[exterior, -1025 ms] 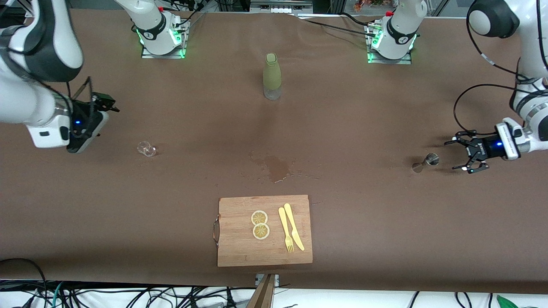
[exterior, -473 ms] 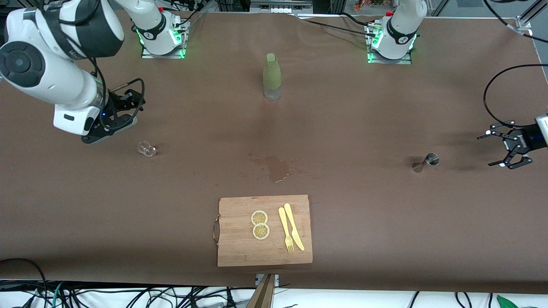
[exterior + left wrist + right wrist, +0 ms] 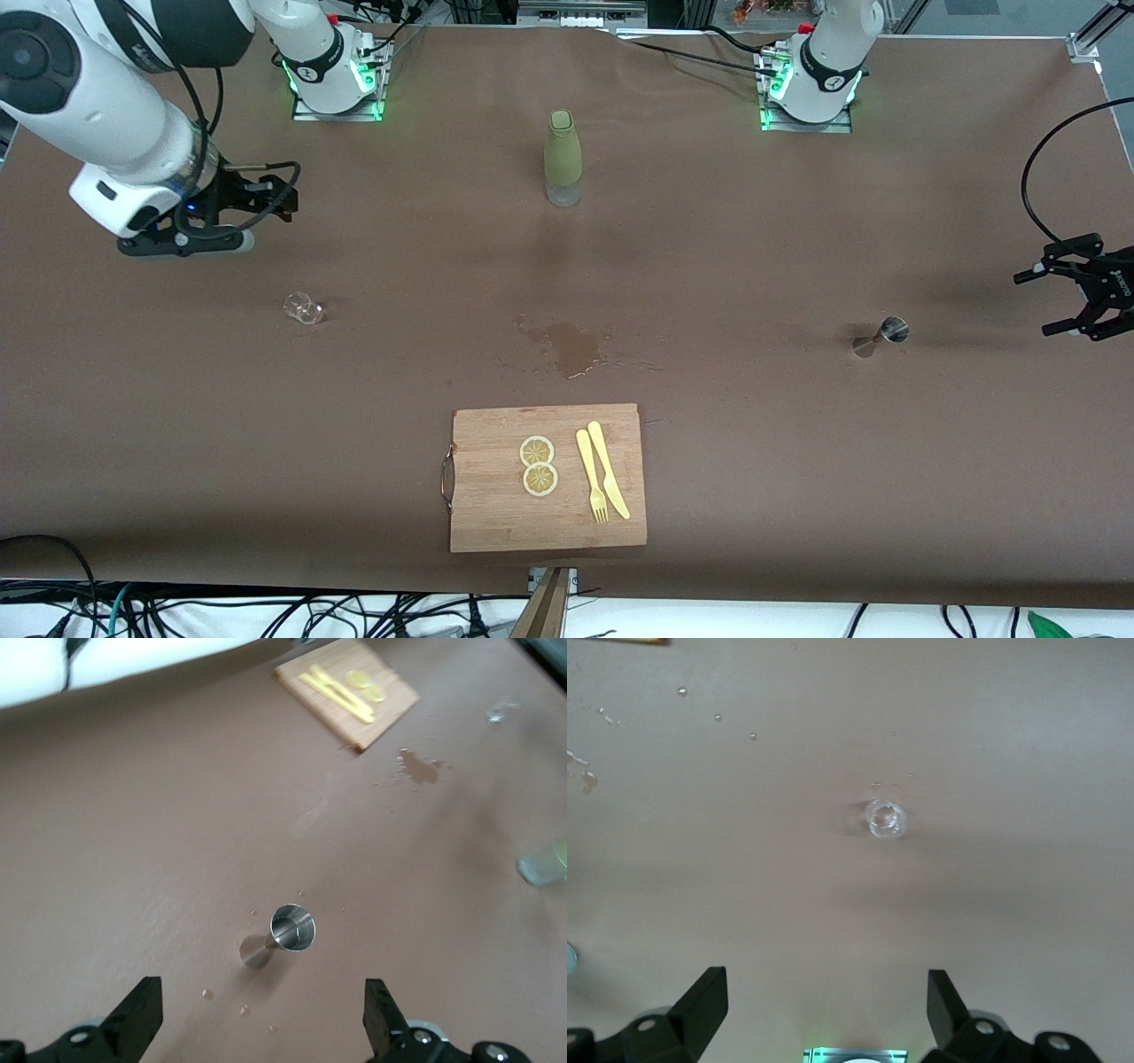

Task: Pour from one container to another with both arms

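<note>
On the brown table (image 3: 797, 461), taken as a clock face in the front view, a wet stain (image 3: 571, 347) marks the centre. At 12 o'clock stands an olive-green bottle (image 3: 563, 158) with a clear base. Toward 6 o'clock lies a wooden cutting board (image 3: 496, 514) carrying two lemon slices (image 3: 538, 465), a yellow fork (image 3: 591, 476) and a yellow knife (image 3: 609, 469).

Out at 9 o'clock sits a small clear glass (image 3: 303, 308), upright. The right gripper (image 3: 282, 197) hangs in the air at about 10 o'clock, over bare table near the glass, its fingers spread wide and empty (its wrist view looks straight down on the glass (image 3: 886, 818)).

At 3 o'clock a steel jigger (image 3: 883, 336) stands on the table. The left gripper (image 3: 1050, 301) hovers past it at the table's edge, jaws wide apart and holding nothing; its wrist view shows the jigger (image 3: 282, 935) between the fingertips, well apart from them.
</note>
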{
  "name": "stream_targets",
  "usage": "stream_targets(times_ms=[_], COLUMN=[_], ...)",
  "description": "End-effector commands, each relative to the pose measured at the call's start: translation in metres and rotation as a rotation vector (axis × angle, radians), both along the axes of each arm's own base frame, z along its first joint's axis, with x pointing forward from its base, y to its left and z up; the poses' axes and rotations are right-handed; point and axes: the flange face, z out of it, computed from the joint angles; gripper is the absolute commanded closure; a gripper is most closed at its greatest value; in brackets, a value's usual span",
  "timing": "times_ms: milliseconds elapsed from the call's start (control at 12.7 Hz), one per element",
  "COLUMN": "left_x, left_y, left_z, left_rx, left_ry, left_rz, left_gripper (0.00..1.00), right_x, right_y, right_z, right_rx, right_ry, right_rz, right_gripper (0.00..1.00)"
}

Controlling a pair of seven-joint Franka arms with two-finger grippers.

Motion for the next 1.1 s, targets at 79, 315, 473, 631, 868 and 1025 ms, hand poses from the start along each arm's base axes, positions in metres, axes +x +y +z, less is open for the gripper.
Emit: stream_targets(times_ms=[79,315,473,631,868,1025], left_x=[0.003,0.011,0.002,-0.017,-0.04,-0.044], left_y=[-0.053,-0.121,-0.181,-0.221,-0.228,-0.212], left_z=[0.06,0.106,0.136,0.149,0.165,0.172], left_rx=[0.135,0.28,0.4,0.487,0.525,0.614], left_ry=[0.156,0.241,0.291,0.306,0.31,0.279], left_rz=[0.182,0.33,0.455,0.523,0.523,0.537], left_gripper=[0.0,0.0,0.0,0.0,0.0,0.0], right_x=[-0.006,-0.004,0.0,0.005,0.014,0.022], right_y=[-0.061,-0.104,-0.131,-0.144,-0.148,-0.155], right_z=[0.041,0.06,0.069,0.067,0.068,0.069], right_rx=[0.025,0.052,0.093,0.105,0.089,0.094], right_ry=[-0.062,-0.069,-0.087,-0.086,-0.126,-0.16], right_rz=[-0.142,-0.224,-0.276,-0.227,-0.208,-0.193], right_gripper=[0.0,0.0,0.0,0.0,0.0,0.0])
